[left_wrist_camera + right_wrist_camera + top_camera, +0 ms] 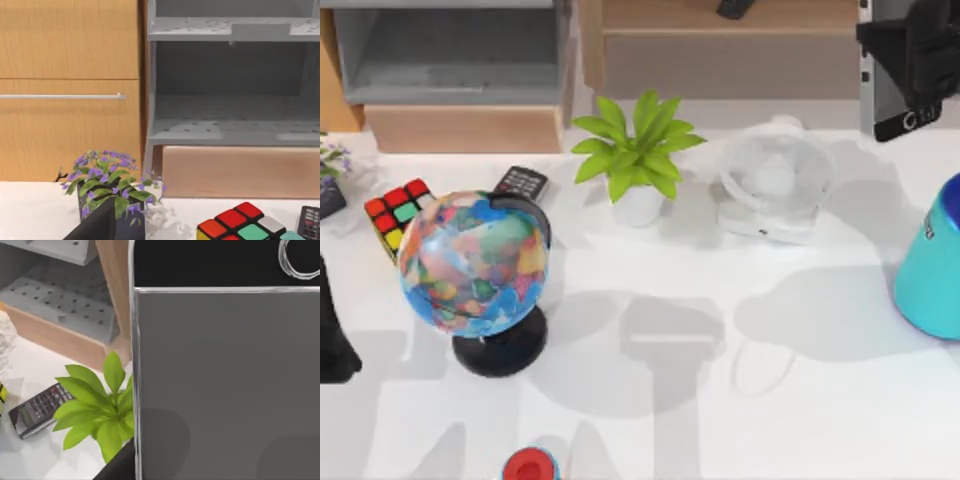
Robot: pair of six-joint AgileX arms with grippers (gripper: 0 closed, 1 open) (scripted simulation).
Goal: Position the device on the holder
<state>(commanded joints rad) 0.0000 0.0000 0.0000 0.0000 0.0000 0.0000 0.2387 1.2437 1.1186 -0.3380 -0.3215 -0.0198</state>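
We count one device, flat and rectangular with a grey screen, black end and silver rim, gripped in our right claw above the table's far right corner. Left claw at the left edge; state unreadable. One glossy round globe, two leafy plants.

Bright, even light; soft grey shadows across the white table.

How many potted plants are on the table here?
2. A green leafy plant stands at the table's back centre beside the clear fan; a purple-flowered plant sits at the far left edge near the puzzle cube. Others may be hidden.
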